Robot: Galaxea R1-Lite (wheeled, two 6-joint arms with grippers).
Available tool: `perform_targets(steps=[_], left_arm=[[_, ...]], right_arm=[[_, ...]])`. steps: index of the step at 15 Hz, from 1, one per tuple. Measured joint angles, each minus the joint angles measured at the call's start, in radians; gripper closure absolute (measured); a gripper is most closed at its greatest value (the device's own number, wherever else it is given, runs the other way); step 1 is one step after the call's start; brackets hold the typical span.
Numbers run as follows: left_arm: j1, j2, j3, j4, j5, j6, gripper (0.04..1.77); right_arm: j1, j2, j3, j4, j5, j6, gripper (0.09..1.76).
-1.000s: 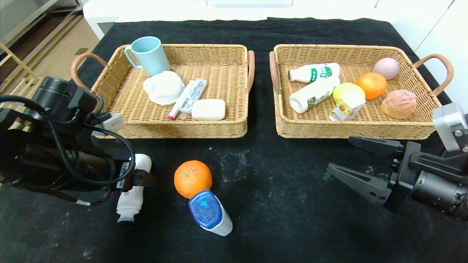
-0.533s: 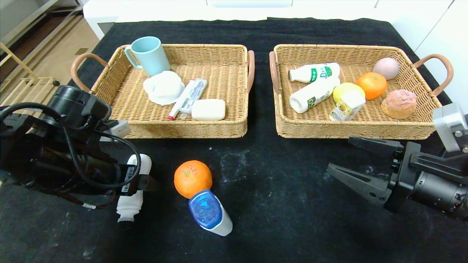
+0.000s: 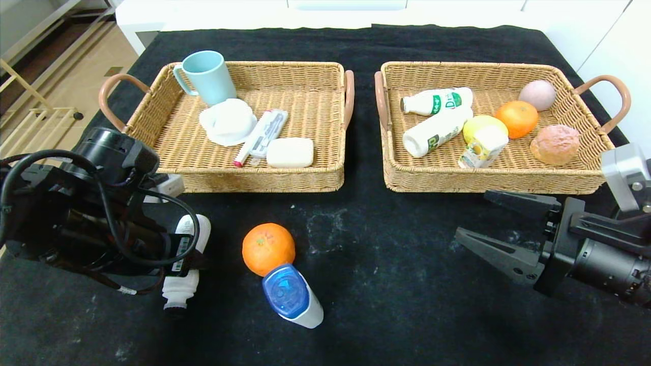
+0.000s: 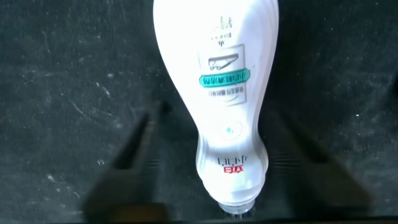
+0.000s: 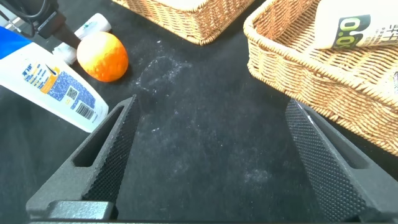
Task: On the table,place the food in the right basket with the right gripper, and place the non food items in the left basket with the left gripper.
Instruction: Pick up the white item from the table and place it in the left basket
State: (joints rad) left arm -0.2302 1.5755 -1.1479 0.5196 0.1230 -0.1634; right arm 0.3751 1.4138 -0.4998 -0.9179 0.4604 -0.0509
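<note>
The wavy white bottle (image 3: 179, 291) with the black brush tip lies on the black table (image 3: 386, 284) at the front left. My left gripper (image 3: 191, 257) is down over it, open. In the left wrist view its dark fingers (image 4: 138, 155) flank the bottle's neck (image 4: 231, 155) with a gap on each side. An orange (image 3: 268, 248) touches the white tube bottle with the blue cap (image 3: 291, 297) near the table's middle. My right gripper (image 3: 473, 214) hovers open and empty at the front right, before the right basket (image 3: 488, 181). The left basket (image 3: 254, 181) stands at the back left.
The right basket holds two milk bottles (image 3: 437, 101), a lemon (image 3: 478, 124), a juice carton (image 3: 483, 147), an orange (image 3: 517, 118), a pale round fruit (image 3: 537, 94) and a bun (image 3: 554, 144). The left basket holds a blue cup (image 3: 206, 76), white cloth (image 3: 227, 121), toothbrush pack (image 3: 265, 133) and soap (image 3: 290, 151).
My left arm has shifted a little to the right and lower over the wavy bottle, and its fingers have drawn in towards the bottle. The right arm has not moved.
</note>
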Motion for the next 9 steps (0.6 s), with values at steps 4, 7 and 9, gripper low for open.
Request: perform_targets(steps=[4,7,9], left_arm=[[0.000,-0.002,0.000,0.000,0.000,-0.001,1.21],[0.000,-0.001,0.001,0.000,0.000,-0.002,1.21],[0.000,-0.001,0.008,-0.003,0.000,-0.002,1.21]], right_arm=[[0.000,0.001,0.000,0.000,0.000,-0.001,0.14],[0.000,-0.001,0.003,0.000,0.000,-0.001,0.14],[0.000,-0.001,0.003,0.000,0.000,-0.001,0.14]])
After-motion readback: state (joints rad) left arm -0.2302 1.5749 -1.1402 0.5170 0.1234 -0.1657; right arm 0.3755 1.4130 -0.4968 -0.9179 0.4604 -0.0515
